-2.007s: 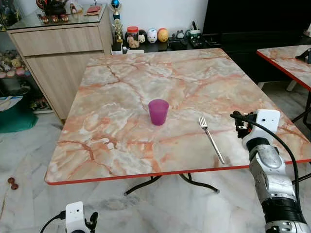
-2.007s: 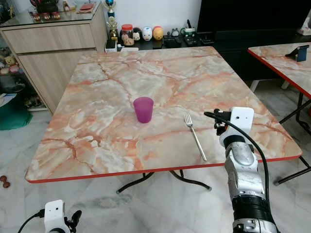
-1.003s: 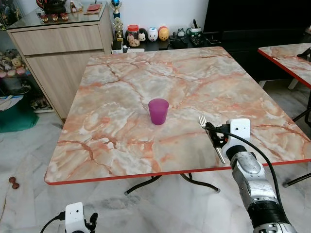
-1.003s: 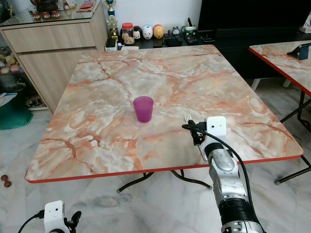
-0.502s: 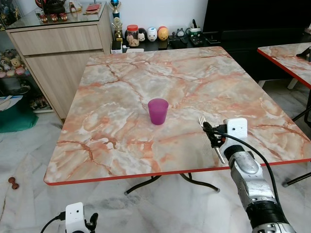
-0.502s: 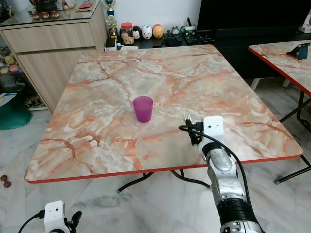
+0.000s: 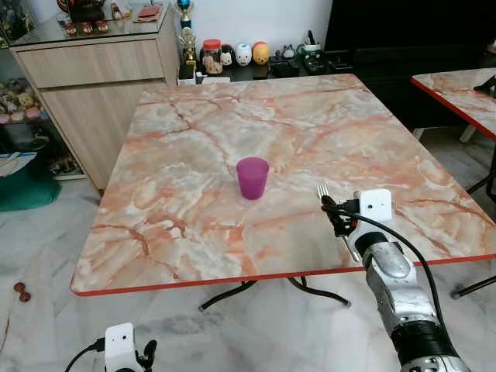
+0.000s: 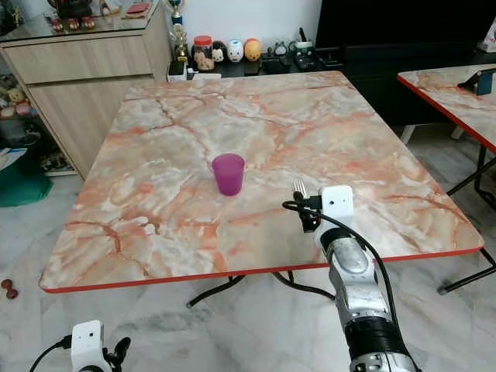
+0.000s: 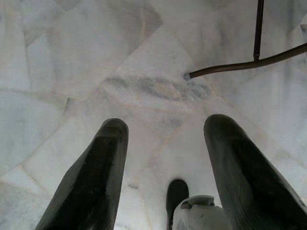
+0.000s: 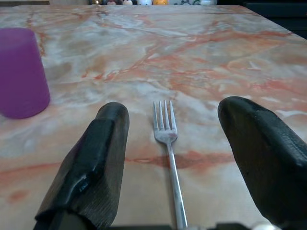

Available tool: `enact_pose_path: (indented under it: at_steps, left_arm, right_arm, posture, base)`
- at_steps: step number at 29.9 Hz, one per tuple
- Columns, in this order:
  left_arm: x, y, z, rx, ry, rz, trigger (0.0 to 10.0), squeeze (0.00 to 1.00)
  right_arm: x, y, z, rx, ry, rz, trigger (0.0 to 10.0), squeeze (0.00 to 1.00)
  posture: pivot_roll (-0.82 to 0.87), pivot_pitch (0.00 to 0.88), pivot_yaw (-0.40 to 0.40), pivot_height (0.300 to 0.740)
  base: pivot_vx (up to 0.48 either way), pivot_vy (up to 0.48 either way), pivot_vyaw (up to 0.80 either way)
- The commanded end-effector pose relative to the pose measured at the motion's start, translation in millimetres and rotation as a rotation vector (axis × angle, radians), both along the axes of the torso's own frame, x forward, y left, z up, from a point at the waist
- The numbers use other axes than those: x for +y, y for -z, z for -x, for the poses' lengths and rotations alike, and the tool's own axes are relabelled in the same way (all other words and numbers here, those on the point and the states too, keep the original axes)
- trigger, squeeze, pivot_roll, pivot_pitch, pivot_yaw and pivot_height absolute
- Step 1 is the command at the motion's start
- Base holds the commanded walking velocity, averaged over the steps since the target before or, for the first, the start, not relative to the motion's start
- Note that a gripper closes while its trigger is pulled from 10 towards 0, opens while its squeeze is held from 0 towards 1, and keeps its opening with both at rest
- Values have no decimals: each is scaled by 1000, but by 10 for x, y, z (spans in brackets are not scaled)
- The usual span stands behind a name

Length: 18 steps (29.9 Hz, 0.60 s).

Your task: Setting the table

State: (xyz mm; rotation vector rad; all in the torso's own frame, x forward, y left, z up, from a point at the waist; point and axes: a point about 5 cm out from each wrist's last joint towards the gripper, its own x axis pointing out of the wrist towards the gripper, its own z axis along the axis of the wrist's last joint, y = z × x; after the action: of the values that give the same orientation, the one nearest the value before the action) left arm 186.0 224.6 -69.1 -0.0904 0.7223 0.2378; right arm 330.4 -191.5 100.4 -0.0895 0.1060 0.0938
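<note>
The right gripper (image 10: 172, 158) hovers above the fork (image 10: 169, 143) handle, jaws spread, aligned for pickup. The purple cup (image 7: 253, 177) stands nearby. The left gripper (image 9: 165, 167) hangs idle, jaws spread.

Fork (image 10: 168, 143) flat beside purple cup (image 7: 252, 177)

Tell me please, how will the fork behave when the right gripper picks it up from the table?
The fork looks like thin metal, so probably stiff and light. Lying flat on the smooth table, it may slide or pivot when pinched. The open right gripper hovers above its narrow handle, leaving little to grasp.
</note>
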Motion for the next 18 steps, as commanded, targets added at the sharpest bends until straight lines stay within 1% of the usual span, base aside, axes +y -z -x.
enact_pose_path:
  at_steps: [1, 10, 14, 18]
  left_arm:
    - [0, 23, 39, 19, 10, -4, 10000, 0]
    - [-6, 18, 31, 14, 10, -6, 10000, 0]
    - [-4, 17, 33, 11, 8, -7, 10000, 0]
    - [0, 20, 41, 13, 6, -5, 10000, 0]
  right_arm:
    - [3, 7, -4, 4, 2, -6, 10000, 0]
    - [17, 16, 1, 6, 2, 0, 10000, 0]
    - [28, 22, 21, 6, 1, -2, 10000, 0]
    - [35, 23, 80, 10, 14, -4, 10000, 0]
  posture:
    - [-92, 0, 30, 707]
    - [-92, 0, 29, 707]
    - [-91, 0, 28, 707]
    - [-92, 0, 27, 707]
  base:
    - [334, 0, 0]
    - [326, 0, 0]
    - [0, 0, 0]
    - [0, 0, 0]
